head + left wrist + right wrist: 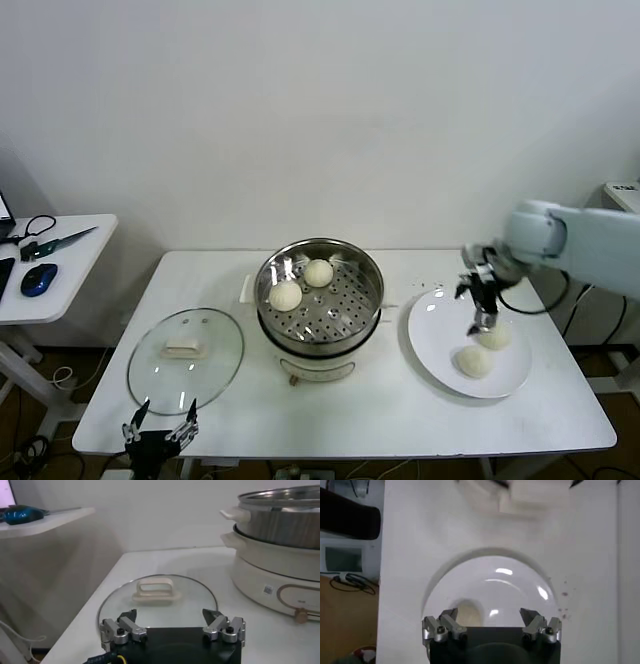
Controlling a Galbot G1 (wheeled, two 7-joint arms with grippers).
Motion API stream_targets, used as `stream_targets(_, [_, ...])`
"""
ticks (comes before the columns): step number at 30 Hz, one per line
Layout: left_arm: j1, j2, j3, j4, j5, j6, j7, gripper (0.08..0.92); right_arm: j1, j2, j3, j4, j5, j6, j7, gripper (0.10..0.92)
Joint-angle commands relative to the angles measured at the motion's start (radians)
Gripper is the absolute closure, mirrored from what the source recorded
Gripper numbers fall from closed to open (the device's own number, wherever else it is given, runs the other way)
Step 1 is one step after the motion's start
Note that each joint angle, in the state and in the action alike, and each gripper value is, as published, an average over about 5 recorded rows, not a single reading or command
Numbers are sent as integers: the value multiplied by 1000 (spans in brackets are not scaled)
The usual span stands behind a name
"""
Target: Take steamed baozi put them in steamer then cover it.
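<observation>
The shiny steamer (375, 283) stands mid-table on its white base, with two cream baozi (286, 295) (318, 272) on its perforated tray. Two more baozi (474, 362) (493, 338) lie on the white plate (435, 325) to the right. My right gripper (484, 322) moves open well above the plate, over the farther bun, holding nothing. In the right wrist view one baozi (467, 612) shows by one finger of the open gripper (489, 620). My left gripper (160, 425) waits open at the table's front edge, before the glass lid (186, 358).
The left wrist view shows the lid (157, 600) lying flat with its white handle up, the steamer (280, 525) beyond it, and the open left gripper (170, 625). A side table (60, 270) with a blue mouse stands at the left.
</observation>
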Motion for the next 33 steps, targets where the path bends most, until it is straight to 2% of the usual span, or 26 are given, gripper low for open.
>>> stream_targets(1, [3, -2, 1, 1, 3, 1, 0, 177, -316, -145, 218, -22, -188, 10, 0, 203])
stream_targets(12, [4, -7, 5, 6, 11, 0, 0, 177, -419, -79, 322, -97, -202, -6, 46, 203])
stream_targets(27, [2, -6, 4, 9, 11, 2, 0, 177, -476, -43, 354, -122, -223, -26, 69, 205])
stream_targets(33, [2, -6, 6, 8, 13, 2, 0, 177, -481, -35, 370, -135, -235, -25, 79, 285])
